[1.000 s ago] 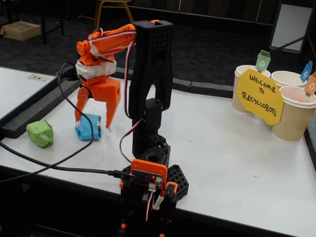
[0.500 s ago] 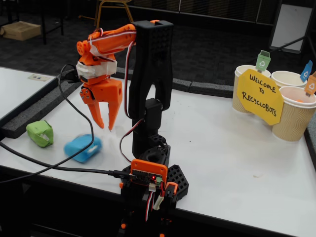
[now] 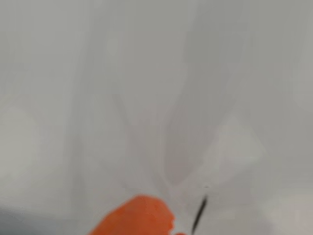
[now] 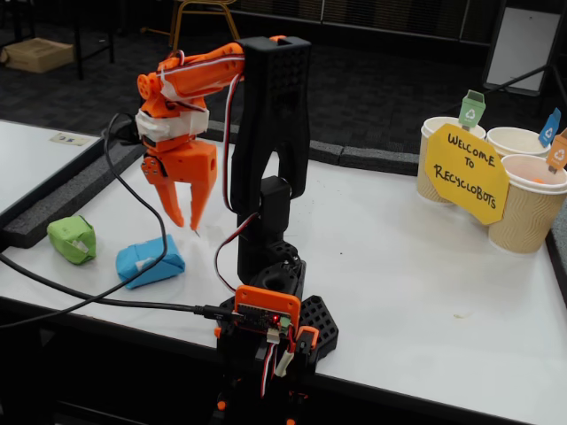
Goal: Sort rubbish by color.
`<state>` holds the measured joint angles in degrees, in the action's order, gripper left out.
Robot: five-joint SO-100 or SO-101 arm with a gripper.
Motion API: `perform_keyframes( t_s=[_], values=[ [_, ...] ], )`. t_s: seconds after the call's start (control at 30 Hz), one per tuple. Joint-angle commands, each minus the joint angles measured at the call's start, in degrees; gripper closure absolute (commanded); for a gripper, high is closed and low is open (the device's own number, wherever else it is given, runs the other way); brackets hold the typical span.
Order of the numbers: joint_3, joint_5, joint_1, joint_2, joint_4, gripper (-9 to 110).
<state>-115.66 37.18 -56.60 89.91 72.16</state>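
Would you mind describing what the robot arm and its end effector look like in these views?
In the fixed view, the arm mixes black and orange printed segments, with a white band at the wrist. The end effector is orange, with two tapering pointed fingers. Thin red, white and black wires run along the links, and a black cable loops across the table. A circuit board with a lit red light sits at the base.

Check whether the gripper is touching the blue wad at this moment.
Apart. In the fixed view the gripper hangs in the air above the table, with white tabletop visible between its fingertips and the blue wad lower left.
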Motion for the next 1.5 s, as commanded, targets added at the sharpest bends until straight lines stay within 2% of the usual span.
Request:
perform_keyframes(
  t_s=[0.0,0.27,0.5,0.83,0.93,1.27,1.47],
  values=[
    [8.4,-4.3,-2.5,6.9,1.5,101],
    [22.0,-7.2,-3.0,7.4,15.0,101],
    [29.8,-9.4,-3.0,15.2,28.5,101],
    [9.7,-14.2,-2.9,28.3,28.9,101],
    [10.2,-17.1,-2.9,29.2,28.8,101],
    [9.2,-17.1,-3.0,27.9,27.2,101],
    [9.6,-18.3,-3.2,16.0,26.6,101]
  ],
)
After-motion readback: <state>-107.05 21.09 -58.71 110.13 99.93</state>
